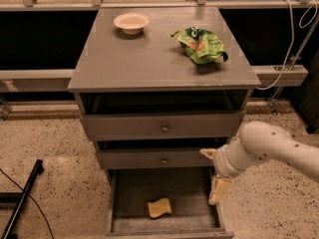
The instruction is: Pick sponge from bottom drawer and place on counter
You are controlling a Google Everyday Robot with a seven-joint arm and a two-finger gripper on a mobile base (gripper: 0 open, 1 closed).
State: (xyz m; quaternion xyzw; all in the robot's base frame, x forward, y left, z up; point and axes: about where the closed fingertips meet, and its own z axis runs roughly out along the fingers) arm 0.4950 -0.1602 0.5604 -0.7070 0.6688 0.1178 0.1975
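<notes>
The yellow sponge (159,208) lies flat on the worn floor of the open bottom drawer (164,226), near its front middle. My gripper (213,172) hangs at the drawer's right side, above its right wall and level with the middle drawer front. It is to the right of the sponge and higher than it, not touching it. Its two cream fingers (219,189) stand apart and hold nothing. The grey counter (149,63) tops the cabinet above.
A cream bowl (131,22) sits at the counter's back left and a crumpled green bag (200,45) at its back right. Two knobbed drawers (163,128) are above the open one. A black pole (22,200) lies on the speckled floor at the left.
</notes>
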